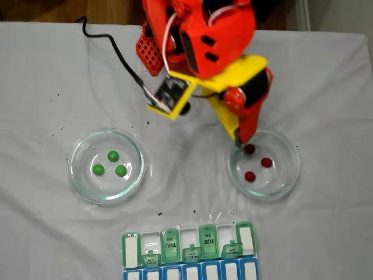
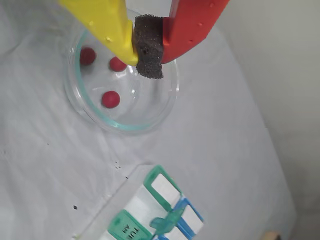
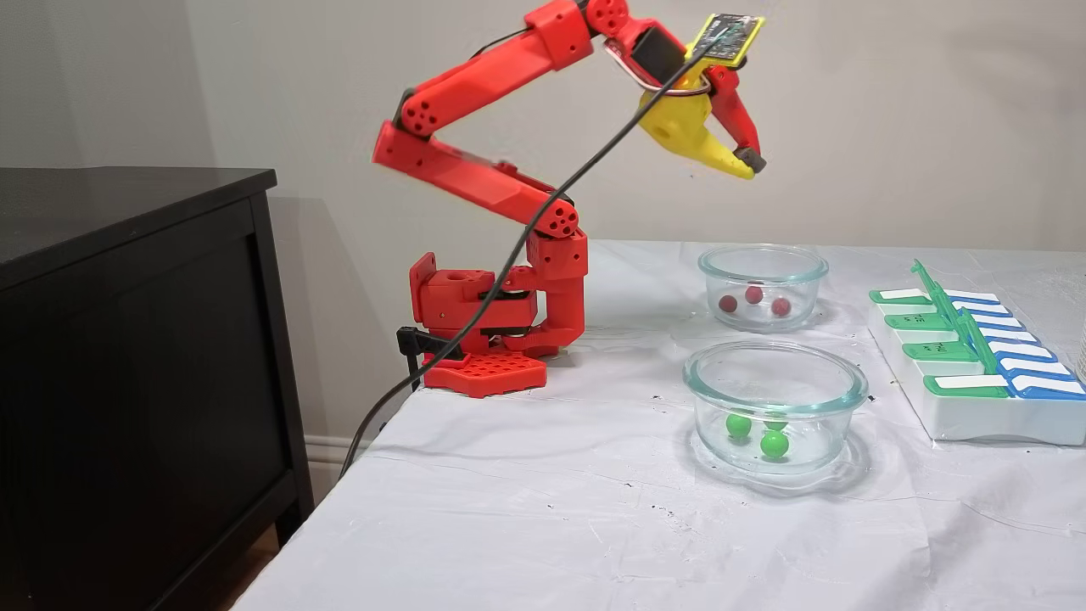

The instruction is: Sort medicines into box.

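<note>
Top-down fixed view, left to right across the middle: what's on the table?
Round clear glass dish holding three glossy green balls → round clear glass dish holding three dark red balls, red-and-yellow gripper at its rim.

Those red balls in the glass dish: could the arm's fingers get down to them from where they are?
Probably yes. The gripper hangs above the dish, which is open-topped, with nothing between. The red balls lie apart, but the fingers look shut and would need to open.

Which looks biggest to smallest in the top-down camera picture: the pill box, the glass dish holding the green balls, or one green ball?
In the fixed view from above:
1. pill box, widest though cut off at the picture's bottom edge
2. glass dish
3. green ball, by far the smallest
</note>
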